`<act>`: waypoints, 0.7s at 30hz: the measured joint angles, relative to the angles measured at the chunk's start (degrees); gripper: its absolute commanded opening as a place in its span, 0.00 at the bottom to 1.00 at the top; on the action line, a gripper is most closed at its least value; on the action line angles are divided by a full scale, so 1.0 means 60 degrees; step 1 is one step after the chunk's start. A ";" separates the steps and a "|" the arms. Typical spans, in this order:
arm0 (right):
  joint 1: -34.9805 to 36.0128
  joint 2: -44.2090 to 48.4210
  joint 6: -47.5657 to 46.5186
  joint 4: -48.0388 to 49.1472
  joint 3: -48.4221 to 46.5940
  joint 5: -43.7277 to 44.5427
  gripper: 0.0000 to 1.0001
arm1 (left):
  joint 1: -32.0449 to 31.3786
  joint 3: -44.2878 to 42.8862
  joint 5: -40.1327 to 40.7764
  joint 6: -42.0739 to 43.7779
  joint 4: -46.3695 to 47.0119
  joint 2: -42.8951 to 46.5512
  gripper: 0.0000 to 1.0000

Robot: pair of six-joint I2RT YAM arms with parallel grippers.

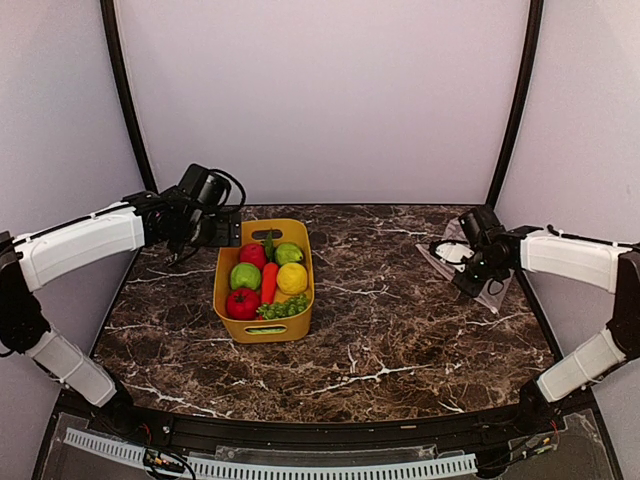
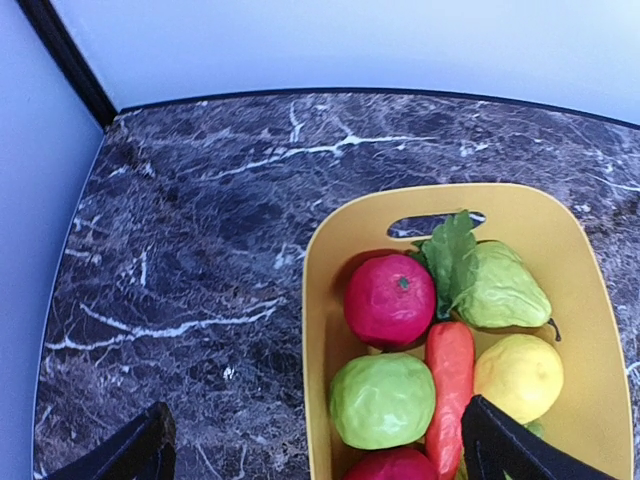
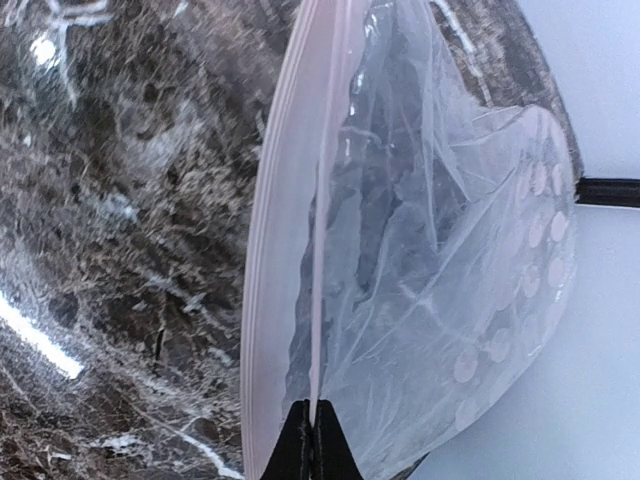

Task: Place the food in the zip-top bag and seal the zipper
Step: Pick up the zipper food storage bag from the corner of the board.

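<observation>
- My right pincer pinches the bag by its zipper, far right.
- My left pincer gapes over the tub; food unbagged, sealing undone.

Left arm reaches in from the left edge, left gripper hanging with fingers spread wide. At the right edge the right arm bends inward, right gripper pinched tight on the zipper.
</observation>
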State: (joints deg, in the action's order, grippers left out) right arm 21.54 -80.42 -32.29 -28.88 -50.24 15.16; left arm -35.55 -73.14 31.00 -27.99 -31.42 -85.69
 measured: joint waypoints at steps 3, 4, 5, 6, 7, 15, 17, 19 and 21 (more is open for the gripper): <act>-0.0095 0.0004 -0.0138 -0.0047 -0.0627 -0.0004 0.00 | -0.0044 0.0623 -0.0426 0.0834 0.1049 0.0656 0.99; -0.0098 0.0004 -0.0182 -0.0069 -0.0936 -0.0062 0.00 | -0.0062 0.0663 -0.0565 0.1071 0.1344 0.0820 0.99; -0.0106 0.0000 -0.0208 -0.0109 -0.1271 -0.0138 0.00 | -0.0058 0.0659 -0.0637 0.1308 0.1628 0.0922 0.99; -0.0117 0.0000 -0.0219 -0.0157 -0.1588 -0.0262 0.00 | -0.0062 0.0605 -0.0648 0.1515 0.1956 0.1002 0.99; -0.0127 -0.0007 -0.0233 -0.0240 -0.2007 -0.0459 0.00 | -0.0062 0.0484 -0.0590 0.1694 0.2208 0.1024 0.99; -0.0135 -0.0200 0.0058 -0.0255 -0.4736 -0.2918 0.00 | -0.0058 -0.0572 -0.1133 0.2379 0.4557 0.0270 0.94; -0.0135 -0.0339 0.0211 -0.0244 -0.4998 -0.3541 0.00 | -0.0117 -0.1333 -0.1880 0.2157 0.4809 -0.0310 0.90; -0.0135 -0.0484 0.0266 -0.0229 -0.5067 -0.4124 0.00 | -0.0288 -0.2251 -0.2484 0.1880 0.4936 -0.0973 0.87; -0.0135 -0.0608 0.0270 -0.0237 -0.5053 -0.4594 0.00 | -0.0601 -0.2823 -0.2852 0.1621 0.5227 -0.1530 0.85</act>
State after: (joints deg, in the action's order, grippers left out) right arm 20.73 -84.07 -30.68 -30.30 -80.55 -12.40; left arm -39.16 -90.08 13.89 -18.26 -0.05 -94.87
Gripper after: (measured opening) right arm 0.005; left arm 0.870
